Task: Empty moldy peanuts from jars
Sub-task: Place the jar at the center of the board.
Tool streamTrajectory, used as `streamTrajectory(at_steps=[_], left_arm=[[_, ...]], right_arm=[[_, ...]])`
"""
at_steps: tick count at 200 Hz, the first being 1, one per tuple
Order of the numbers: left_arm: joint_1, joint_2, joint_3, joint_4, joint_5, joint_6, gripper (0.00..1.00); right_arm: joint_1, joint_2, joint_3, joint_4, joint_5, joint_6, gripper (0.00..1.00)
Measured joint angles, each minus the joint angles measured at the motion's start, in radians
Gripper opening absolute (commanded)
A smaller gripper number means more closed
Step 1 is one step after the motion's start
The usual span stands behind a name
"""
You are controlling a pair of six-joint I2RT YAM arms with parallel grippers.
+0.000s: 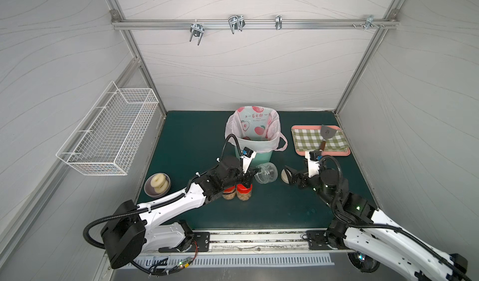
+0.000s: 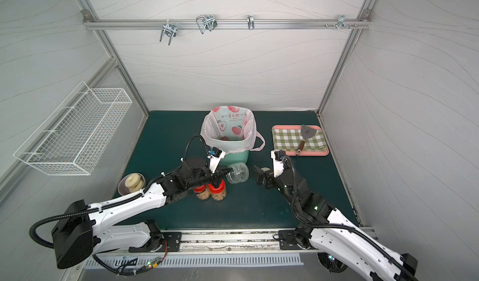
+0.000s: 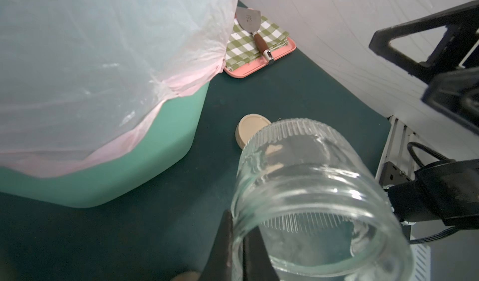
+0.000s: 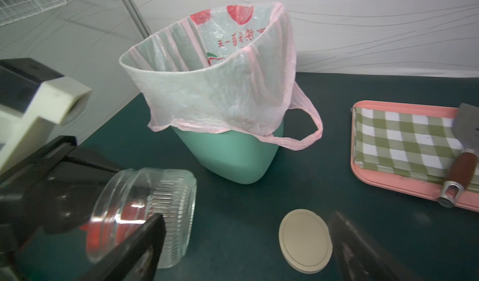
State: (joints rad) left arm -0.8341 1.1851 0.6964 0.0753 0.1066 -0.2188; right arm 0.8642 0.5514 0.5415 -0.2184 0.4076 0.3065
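left gripper (image 1: 252,175) pinches the empty jar's (image 1: 267,173) rim, right gripper (image 1: 289,175) gapes wide over the lid (image 4: 305,240), holding nothing. i'd stand the jar upright, clear of the red-lid jars (image 1: 243,192).

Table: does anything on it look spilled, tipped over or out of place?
Nothing looks spilled on the mat. The jar is empty and tipped sideways, but the left gripper pinches its rim, so it is held, not fallen. Its lid lies flat by the open right gripper.
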Motion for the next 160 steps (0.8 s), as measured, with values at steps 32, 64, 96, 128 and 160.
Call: streamTrajectory(at_steps=[32,64,96,128,160], left_arm=[[0.0,0.003,0.086,-0.138,0.006,0.035,0.0],[-0.007,0.029,0.178,-0.253,0.011,0.058,0.0],[-0.032,0.072,0.238,-0.357,0.008,0.076,0.0],[-0.072,0.144,0.314,-0.467,-0.016,0.098,0.0],[-0.08,0.192,0.36,-0.529,-0.02,0.113,0.0]], right_arm=[[-0.038,-0.093,-0.121,0.046,0.011,0.004,0.99],[-0.049,-0.122,-0.199,0.092,0.031,0.009,0.99],[-0.06,-0.093,-0.233,0.127,0.047,0.011,0.99],[-0.073,-0.028,-0.233,0.154,0.049,0.018,0.99],[-0.087,-0.005,-0.233,0.161,0.045,0.019,0.97]])
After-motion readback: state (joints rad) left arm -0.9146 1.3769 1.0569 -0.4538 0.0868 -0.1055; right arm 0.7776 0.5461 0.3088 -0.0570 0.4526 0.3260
